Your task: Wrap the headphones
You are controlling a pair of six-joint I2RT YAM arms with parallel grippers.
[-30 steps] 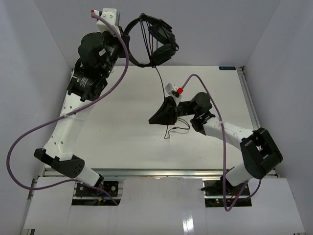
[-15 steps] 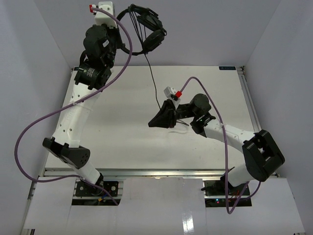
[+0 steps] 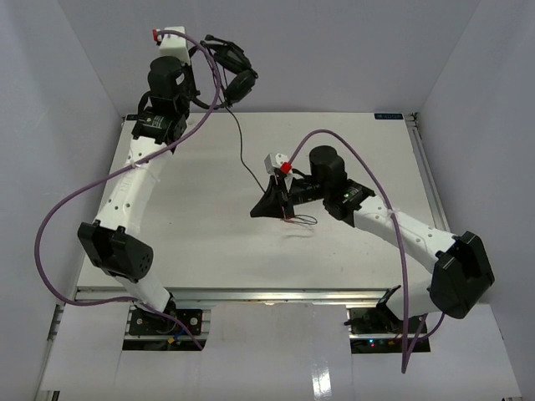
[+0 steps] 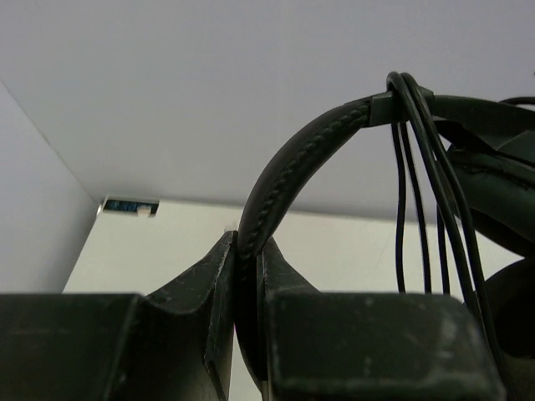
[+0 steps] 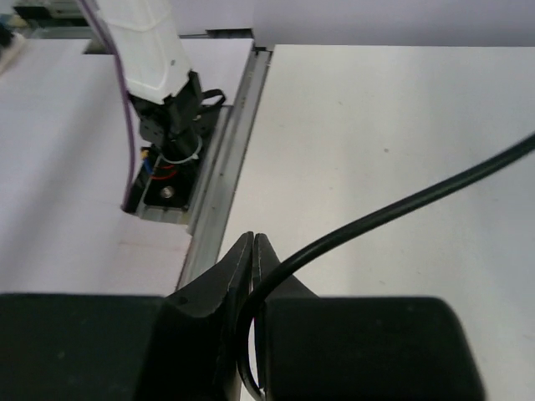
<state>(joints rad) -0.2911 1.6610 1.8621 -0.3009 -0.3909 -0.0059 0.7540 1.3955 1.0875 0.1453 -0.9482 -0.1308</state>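
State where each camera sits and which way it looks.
Top external: above, behind the bases, looking down on the table; both arms show.
Left wrist: on the left pincer, looking along its fingers at the clamped headphones.
Right wrist: on the right pincer, looking down at the pinched cable.
Shared: top and right wrist both show that cable.

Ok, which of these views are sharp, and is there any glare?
Top view: even light, sharp, soft shadows on the table. Left wrist: headband crisp, near fingers dark and soft. Right wrist: cable fairly sharp, fingers a dark blur. No strong glare.
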